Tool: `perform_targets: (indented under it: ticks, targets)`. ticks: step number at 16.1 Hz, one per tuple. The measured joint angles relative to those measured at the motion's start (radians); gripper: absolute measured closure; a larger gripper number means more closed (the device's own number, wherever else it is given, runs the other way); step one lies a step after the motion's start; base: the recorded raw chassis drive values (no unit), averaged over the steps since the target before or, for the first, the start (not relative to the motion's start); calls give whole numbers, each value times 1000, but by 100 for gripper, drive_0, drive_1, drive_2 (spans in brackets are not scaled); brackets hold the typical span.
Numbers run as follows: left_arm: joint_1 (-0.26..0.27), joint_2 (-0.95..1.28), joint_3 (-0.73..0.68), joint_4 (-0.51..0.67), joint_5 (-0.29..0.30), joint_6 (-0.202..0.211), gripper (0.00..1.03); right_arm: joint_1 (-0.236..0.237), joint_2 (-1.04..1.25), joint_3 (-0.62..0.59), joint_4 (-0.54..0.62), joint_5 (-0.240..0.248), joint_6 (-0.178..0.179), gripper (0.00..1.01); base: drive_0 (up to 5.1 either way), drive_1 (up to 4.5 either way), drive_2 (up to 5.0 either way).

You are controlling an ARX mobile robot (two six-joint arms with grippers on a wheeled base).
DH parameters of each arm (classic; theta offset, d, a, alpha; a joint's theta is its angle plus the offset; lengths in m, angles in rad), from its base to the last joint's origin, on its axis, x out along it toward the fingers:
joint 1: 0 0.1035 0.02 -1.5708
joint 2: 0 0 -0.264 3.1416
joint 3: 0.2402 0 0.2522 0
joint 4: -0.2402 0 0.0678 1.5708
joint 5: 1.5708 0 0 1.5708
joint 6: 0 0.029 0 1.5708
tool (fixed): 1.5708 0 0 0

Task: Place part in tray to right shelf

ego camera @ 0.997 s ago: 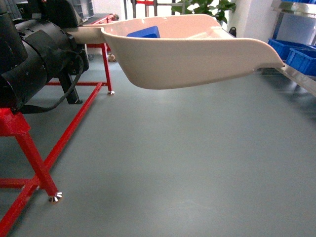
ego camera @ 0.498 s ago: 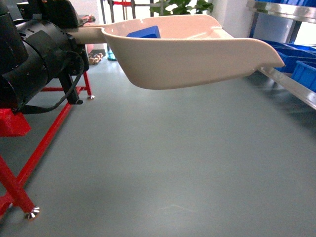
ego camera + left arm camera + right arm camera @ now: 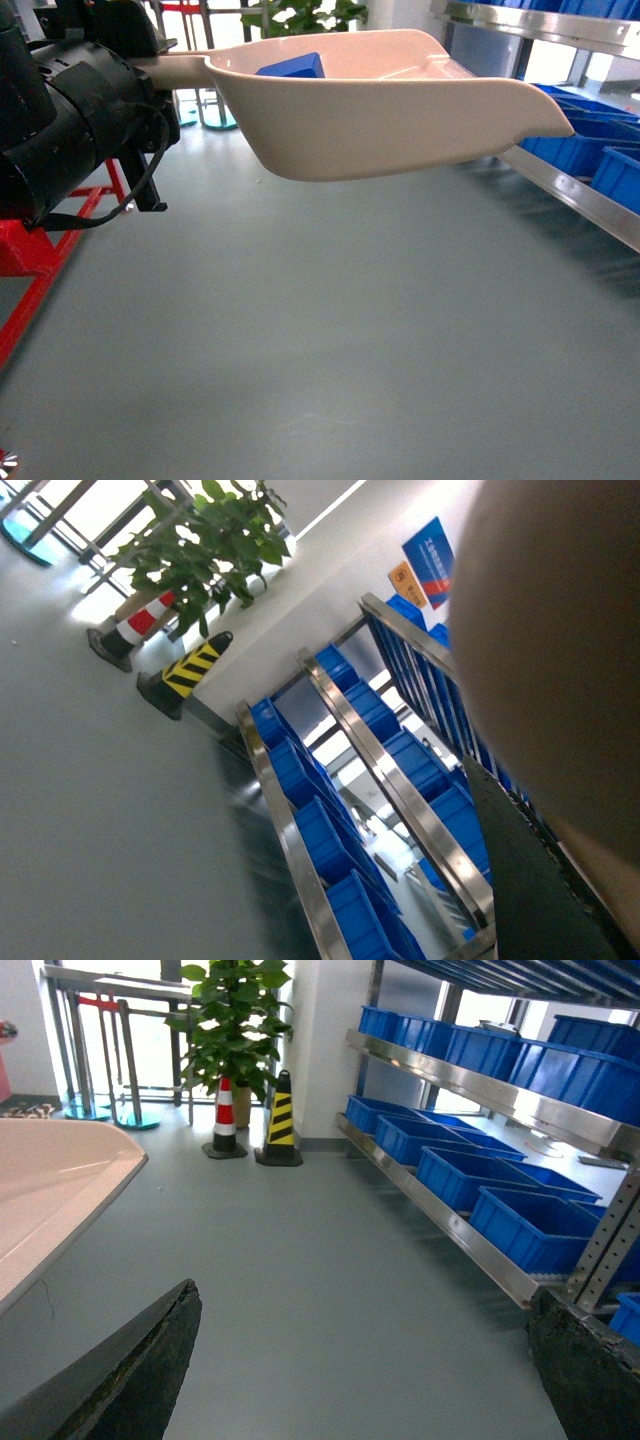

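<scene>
One view, head, with part [image 3: 292,66] in tray [image 3: 400,120]; right pincer [image 3: 360,1360] agape; left's closed on the tray handle.

Head faces forward; wrists share the shelf [image 3: 470,1090].

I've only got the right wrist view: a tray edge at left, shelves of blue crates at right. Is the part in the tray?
Observer: Yes. The head view shows the part lying in the tray, near its handle end.
Operator: Who holds the tray?
Observer: Its handle runs to the left arm, whose gripper is closed on it.
Operator: Where does the lip point?
Observer: Rightward, toward the right shelf and its front rail.
</scene>
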Motion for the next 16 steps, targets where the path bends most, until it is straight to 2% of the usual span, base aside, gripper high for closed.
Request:
perform_targets:
  ticks: [16]
  targets:
    - [-3, 0, 0, 0, 0, 0, 91, 0, 0, 0, 0, 0, 0, 3, -152, -152, -152]
